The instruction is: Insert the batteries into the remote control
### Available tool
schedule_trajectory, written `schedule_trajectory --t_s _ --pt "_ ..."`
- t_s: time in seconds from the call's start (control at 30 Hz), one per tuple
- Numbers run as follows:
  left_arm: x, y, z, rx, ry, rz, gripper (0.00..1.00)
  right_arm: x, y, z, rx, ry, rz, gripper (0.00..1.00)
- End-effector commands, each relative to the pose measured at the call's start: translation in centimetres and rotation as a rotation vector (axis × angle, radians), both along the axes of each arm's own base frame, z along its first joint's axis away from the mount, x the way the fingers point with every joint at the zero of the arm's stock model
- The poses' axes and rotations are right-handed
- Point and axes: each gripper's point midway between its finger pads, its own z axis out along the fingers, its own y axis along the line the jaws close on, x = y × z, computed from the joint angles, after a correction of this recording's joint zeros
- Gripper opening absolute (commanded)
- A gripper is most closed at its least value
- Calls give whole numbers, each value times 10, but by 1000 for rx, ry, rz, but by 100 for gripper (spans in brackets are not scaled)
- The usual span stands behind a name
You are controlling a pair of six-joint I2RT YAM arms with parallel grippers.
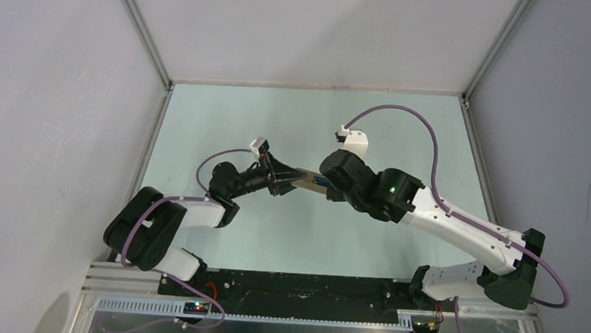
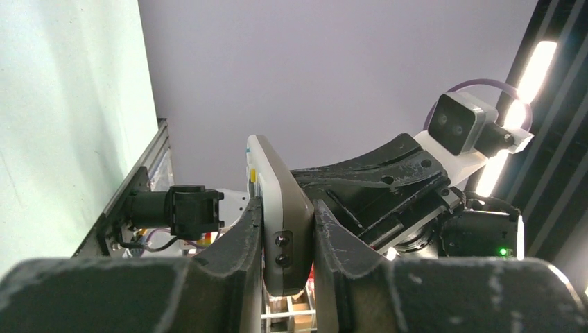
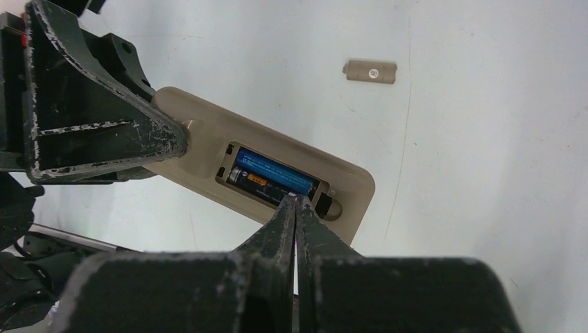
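Observation:
My left gripper point(image 2: 286, 243) is shut on the remote control point(image 2: 281, 208) and holds it edge-on above the table. In the right wrist view the remote point(image 3: 208, 132) shows its tan back with the open battery slot. The bright blue battery point(image 3: 274, 175) and the dark battery point(image 3: 253, 184) lie side by side in the slot. My right gripper point(image 3: 296, 201) is shut and empty, its tips touching the dark battery's end at the slot's edge. In the top view the left gripper point(image 1: 286, 178) and right gripper point(image 1: 328, 185) meet at the remote point(image 1: 307, 179) mid-table.
A small tan battery cover point(image 3: 371, 71) lies flat on the table beyond the remote. The pale green table point(image 1: 203, 123) is walled in by grey panels with metal frame edges left, right and back.

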Motion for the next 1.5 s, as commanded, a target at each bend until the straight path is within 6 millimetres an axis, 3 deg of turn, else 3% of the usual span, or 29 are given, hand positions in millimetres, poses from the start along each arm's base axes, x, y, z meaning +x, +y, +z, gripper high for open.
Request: schedule_trajectory --t_s 0.0,0.17,0.47,0.63,0.8,0.93,1.1,1.3,1.47 --pt "-39 4 99 -208 -357 -86 0 -26 43 -33 54 173 138 0" --pt "-46 2 101 -190 -428 -119 0 -25 37 -37 15 188 134 0" --pt "-50 0 95 -165 -464 -152 0 -21 27 -26 6 169 122 0" --pt "-50 -1 90 -151 -474 -165 0 -19 23 12 130 103 104 0" --pt "-53 -4 86 -132 -504 -200 0 -19 14 75 329 -29 128 7" --pt "-57 -5 80 -105 -550 -231 0 -22 3 108 449 -88 166 21" --pt "-60 -5 65 -52 -607 -266 0 -25 -12 122 525 -125 189 42" --pt "-56 3 52 -2 -652 -238 0 -21 -30 114 539 -130 120 53" --pt "-36 19 34 110 -613 -167 0 -5 -50 70 464 -28 -38 53"
